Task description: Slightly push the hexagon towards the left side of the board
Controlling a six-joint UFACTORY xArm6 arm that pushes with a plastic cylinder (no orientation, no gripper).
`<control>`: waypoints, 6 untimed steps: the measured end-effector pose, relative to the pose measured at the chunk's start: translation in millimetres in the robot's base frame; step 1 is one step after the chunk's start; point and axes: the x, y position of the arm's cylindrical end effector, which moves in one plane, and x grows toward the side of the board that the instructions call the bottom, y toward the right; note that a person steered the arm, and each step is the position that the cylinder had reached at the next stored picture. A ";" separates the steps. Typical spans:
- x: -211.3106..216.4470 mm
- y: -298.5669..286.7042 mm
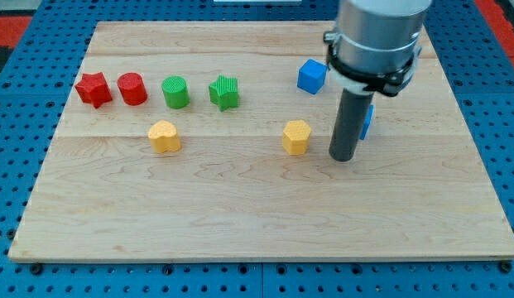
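Note:
The yellow hexagon block [296, 136] lies on the wooden board [257, 215], a little right of centre. My tip [344, 156] rests on the board just to the right of the hexagon, with a small gap between them. A yellow heart-shaped block [165, 136] lies further left on the same line.
Along the upper left sit a red star block [93, 89], a red cylinder [132, 88], a green cylinder [175, 92] and a green star-like block [225, 92]. A blue cube [311, 76] lies above the hexagon. Another blue block [367, 120] is partly hidden behind the rod.

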 end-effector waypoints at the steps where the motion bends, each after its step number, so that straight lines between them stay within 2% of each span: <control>1: -22.4 -26.6; 3: -26.8 -93.7; 4: -64.5 -51.7; 5: -66.5 5.2; 6: -69.0 28.8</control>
